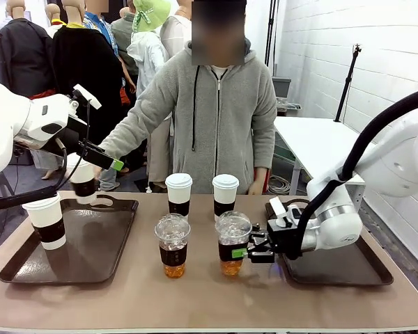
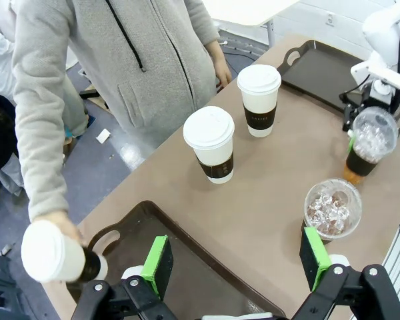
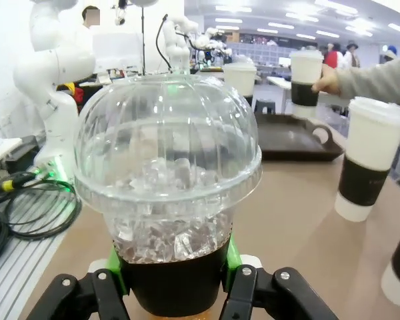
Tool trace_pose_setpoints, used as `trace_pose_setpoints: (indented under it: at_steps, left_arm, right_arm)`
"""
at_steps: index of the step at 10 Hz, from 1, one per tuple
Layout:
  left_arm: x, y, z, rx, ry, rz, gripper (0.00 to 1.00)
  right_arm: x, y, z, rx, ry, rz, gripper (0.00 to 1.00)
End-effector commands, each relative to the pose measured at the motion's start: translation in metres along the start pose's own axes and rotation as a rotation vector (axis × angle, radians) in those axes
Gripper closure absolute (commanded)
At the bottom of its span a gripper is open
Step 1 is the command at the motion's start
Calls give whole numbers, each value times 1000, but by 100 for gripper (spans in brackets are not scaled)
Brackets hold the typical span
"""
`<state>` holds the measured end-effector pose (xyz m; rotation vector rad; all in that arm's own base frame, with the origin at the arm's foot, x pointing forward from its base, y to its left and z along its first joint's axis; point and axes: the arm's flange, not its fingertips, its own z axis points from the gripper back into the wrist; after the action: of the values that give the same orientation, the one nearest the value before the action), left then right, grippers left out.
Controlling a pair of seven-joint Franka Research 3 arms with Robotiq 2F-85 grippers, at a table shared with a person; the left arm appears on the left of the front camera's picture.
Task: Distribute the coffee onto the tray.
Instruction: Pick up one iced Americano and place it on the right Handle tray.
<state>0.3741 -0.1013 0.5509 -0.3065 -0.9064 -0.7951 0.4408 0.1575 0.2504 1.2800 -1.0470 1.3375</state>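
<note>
The coffee stands spread over the table. One clear dome-lidded cup [image 1: 233,242] [image 3: 167,193] with ice and amber liquid has my right gripper [image 1: 249,252] [image 3: 177,283] shut on its dark sleeve. A second clear cup [image 1: 173,245] [image 2: 332,210] stands free to its left. Behind them are two white lidded cups [image 1: 178,193] [image 1: 225,193]. Another white cup [image 1: 45,221] stands on the left tray [image 1: 118,243]. The person's hand holds a white cup [image 1: 83,179] [image 2: 53,252] over that tray's far edge. My left gripper [image 1: 106,160] [image 2: 237,263] hangs open above the tray, holding nothing.
A second dark tray [image 1: 348,270] lies at the right, under my right arm. The person stands at the far side, one arm reaching toward the left tray. Bare brown tabletop [image 1: 195,299] runs along the near edge.
</note>
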Motion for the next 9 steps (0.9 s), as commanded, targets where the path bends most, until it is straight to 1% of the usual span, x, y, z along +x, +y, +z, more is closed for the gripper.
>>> trace_pose_setpoints:
  at_steps: [1,4,5,7,8,9]
  left_arm:
    - [0,1,0,3,2,4,0]
    - [0,1,0,3,2,4,0]
    - [0,1,0,3,2,4,0]
    - [0,1,0,3,2,4,0]
    - [0,1,0,3,2,4,0]
    - [0,1,0,3,2,4,0]
  right_arm:
    - [43,15,41,7,-37,7,39]
    - [70,31,117,-39,-31,-3,39]
    - [73,35,139,-35,-35,3,39]
    - [72,35,173,-8,-8,26,39]
    - [68,31,185,14,-6,17,39]
    - [64,26,192,2,-4,12,39]
